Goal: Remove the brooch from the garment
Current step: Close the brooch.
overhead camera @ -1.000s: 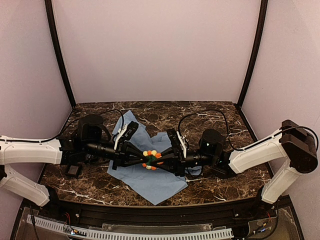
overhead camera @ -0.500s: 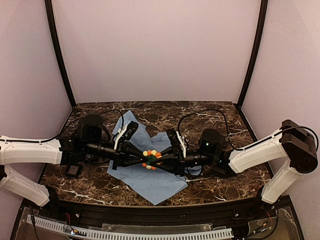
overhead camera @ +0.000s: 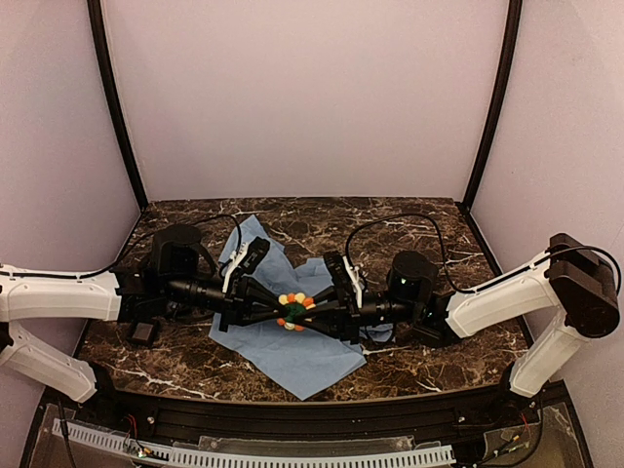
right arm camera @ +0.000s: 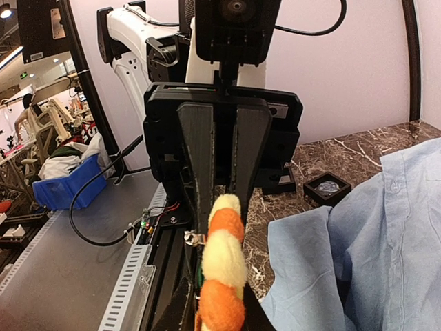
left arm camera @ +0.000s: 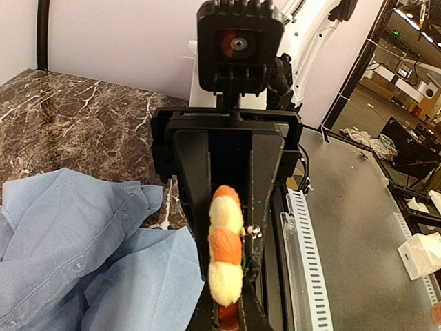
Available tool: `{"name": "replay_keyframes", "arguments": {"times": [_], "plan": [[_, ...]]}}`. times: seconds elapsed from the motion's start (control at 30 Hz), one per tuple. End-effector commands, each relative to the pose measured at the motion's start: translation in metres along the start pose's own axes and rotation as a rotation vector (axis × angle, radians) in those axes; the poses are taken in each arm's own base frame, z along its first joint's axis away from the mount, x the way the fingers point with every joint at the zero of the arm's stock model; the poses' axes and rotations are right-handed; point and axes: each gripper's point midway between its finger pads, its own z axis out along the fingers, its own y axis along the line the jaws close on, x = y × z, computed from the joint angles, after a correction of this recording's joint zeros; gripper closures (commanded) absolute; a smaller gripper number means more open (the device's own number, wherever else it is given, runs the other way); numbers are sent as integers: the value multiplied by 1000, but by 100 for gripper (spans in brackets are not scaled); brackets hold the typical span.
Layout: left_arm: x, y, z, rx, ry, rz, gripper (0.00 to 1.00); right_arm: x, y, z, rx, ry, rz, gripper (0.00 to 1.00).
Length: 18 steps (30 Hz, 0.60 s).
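1. The brooch (overhead camera: 294,310) sits between the two arms, over the middle of the shirt (overhead camera: 302,356), which lies crumpled on the desk (overhead camera: 429,356). The left end effector (overhead camera: 280,310) is closed tight on it. In its wrist view the petals stand edge-on out of the tips. If that pinch sits only on the soft petals, a pull could let the brooch slip out and drop into the folds.
2. The right end effector (overhead camera: 312,310) meets the brooch from the other side. Its jaws look narrowly parted, but I cannot tell whether they grip. A grab or release at the wrong instant would put all the load on one hold and could twist the brooch.
3. No view shows whether the pin passes through the cloth. Lifting with it fastened would drag the thin fabric up and might tear it.
4. The two sets of tips are almost touching, so a small misalignment could knock them together or nip cloth.
5. A small metal clasp (right arm camera: 193,238) shows beside the petals. If it is open, its point could snag the shirt.
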Motion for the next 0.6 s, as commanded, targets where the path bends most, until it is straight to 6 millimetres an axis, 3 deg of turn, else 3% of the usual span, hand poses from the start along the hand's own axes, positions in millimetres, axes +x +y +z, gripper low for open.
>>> {"name": "replay_keyframes", "arguments": {"times": [0.0,0.57], "plan": [[-2,-13,-1,46,-11,13,99,-9,-15,0,62,-25,-2,84],[-2,-13,-1,54,-8,11,99,-6,-24,4,93,2,18,87]]}}
